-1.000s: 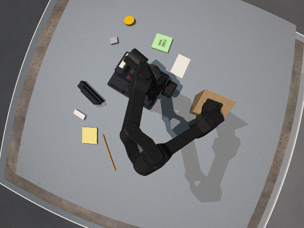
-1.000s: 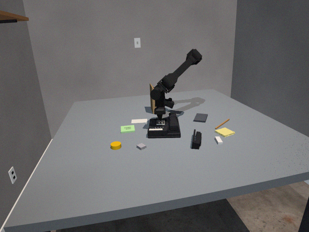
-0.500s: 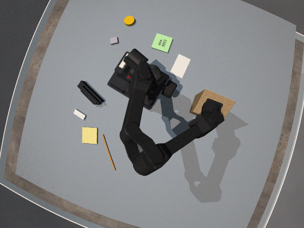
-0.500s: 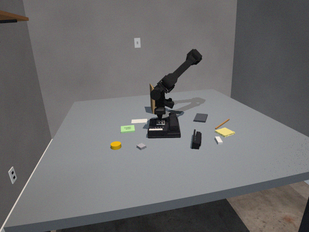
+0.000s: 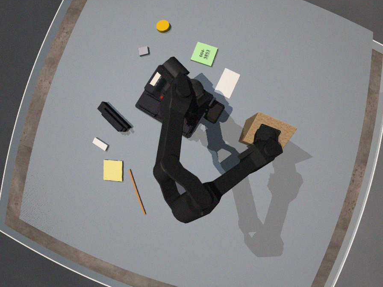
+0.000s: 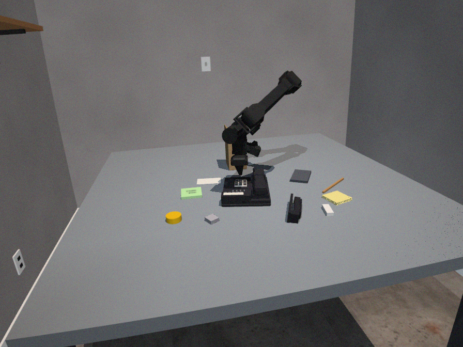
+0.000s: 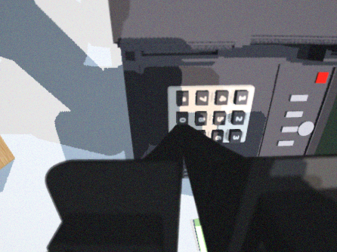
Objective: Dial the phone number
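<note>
The end effector [image 7: 183, 133] was found fully closed with nothing between its fingers, the two tips meeting in a single point. It hung tip-down over the keypad [image 7: 211, 112] of the desk phone [image 6: 245, 191]. In the wrist view the tip sat at the keypad's near edge, just below the 0 key [image 7: 182, 118] and partly covering the row nearest the camera. Whether the tip touched a key could not be determined; in the exterior view it appeared just above the keypad.

The visible keys read 1, 4, 7 along the far row and 2, 3, 6 towards the right of the tip. Further right of the end effector on the phone face were a red square indicator [image 7: 321, 77], four pale bar buttons and one round button [image 7: 305, 128]. The handset [image 6: 260, 182] lay in its cradle along the side of the phone, beyond the keypad from the end effector.

The green note [image 5: 204, 53] lay flat on the desk [image 5: 287, 76] near the phone, apart from it, and read 004-5853. A white card [image 5: 227, 82] lay beside the note, closer to the arm's base. The base stood on a tan block [image 5: 281, 128], well behind the end effector.

Other items lay apart from the end effector: an orange disc [image 5: 162, 25], a small grey block [image 5: 143, 50], a black stapler-like object [image 5: 113, 116], a white eraser [image 5: 100, 143], a yellow pad [image 5: 113, 170] and a pencil [image 5: 136, 191].
</note>
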Controlling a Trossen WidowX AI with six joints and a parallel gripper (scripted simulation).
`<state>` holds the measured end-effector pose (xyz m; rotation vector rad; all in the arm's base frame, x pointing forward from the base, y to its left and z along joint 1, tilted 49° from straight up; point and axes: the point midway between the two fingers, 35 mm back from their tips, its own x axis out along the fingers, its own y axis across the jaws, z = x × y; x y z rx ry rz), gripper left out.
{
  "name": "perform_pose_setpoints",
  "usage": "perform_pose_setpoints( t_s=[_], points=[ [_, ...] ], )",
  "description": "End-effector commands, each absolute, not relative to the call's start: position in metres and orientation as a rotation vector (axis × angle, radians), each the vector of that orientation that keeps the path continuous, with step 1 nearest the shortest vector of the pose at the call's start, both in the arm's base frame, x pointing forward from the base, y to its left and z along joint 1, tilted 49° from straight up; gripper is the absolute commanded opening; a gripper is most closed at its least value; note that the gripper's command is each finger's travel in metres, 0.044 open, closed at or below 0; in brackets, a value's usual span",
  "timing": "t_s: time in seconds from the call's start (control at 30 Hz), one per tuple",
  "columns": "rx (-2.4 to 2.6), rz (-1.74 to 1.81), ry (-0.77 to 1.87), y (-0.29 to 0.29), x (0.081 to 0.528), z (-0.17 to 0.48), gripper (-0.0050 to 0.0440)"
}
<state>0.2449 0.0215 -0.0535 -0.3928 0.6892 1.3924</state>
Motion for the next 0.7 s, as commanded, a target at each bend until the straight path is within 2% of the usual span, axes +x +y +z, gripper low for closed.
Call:
perform_pose_setpoints(
  t_s=[0.0, 0.23, 0.67],
  points=[
    [-0.407, 1.394, 0.687, 0.016, 0.247, -0.049, -0.005],
    [-0.407, 1.394, 0.688, 0.022, 0.279, -0.041, -0.005],
    [-0.407, 1.394, 0.688, 0.032, 0.279, -0.049, -0.005]
  ],
)
